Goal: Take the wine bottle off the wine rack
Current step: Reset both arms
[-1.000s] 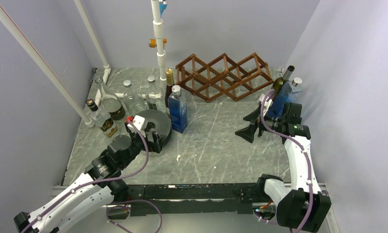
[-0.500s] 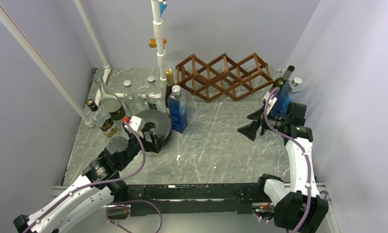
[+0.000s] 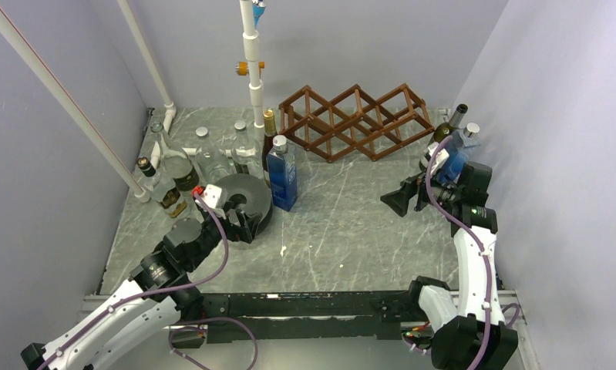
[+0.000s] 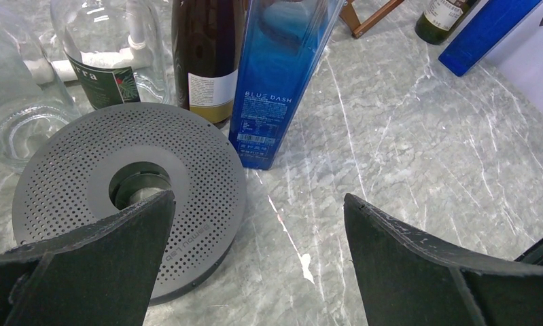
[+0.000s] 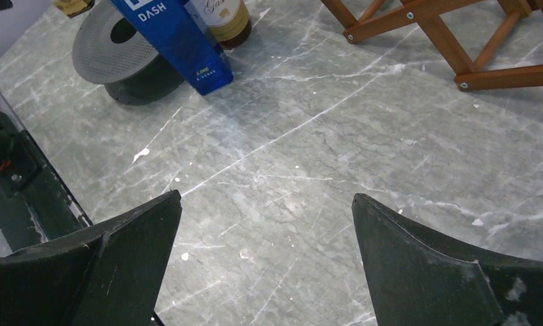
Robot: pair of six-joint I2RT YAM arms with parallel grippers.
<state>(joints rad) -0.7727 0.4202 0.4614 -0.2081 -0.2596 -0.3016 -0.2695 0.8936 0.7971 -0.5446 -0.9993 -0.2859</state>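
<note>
The brown wooden wine rack (image 3: 356, 122) stands at the back middle, and I see no bottle in its cells. A dark green wine bottle (image 3: 446, 129) stands upright by the right wall, just right of the rack, next to a blue bottle (image 3: 457, 154). My right gripper (image 3: 403, 198) hangs open a little in front and to the left of those two, with only bare table between its fingers (image 5: 266, 197). My left gripper (image 3: 235, 218) is open and empty over the table (image 4: 258, 197), at the edge of a grey perforated spool (image 4: 129, 190).
A blue "Dash" bottle (image 3: 282, 173) and a dark gold-topped bottle (image 3: 269, 135) stand left of the rack. Several clear bottles (image 3: 183, 166) crowd the back left by white pipes (image 3: 252, 69). The rack's feet (image 5: 452, 41) show in the right wrist view. Walls close in on three sides.
My right gripper has drawn slightly back and to the right, staying open. The left arm has hardly moved. Nothing was gripped or released.
</note>
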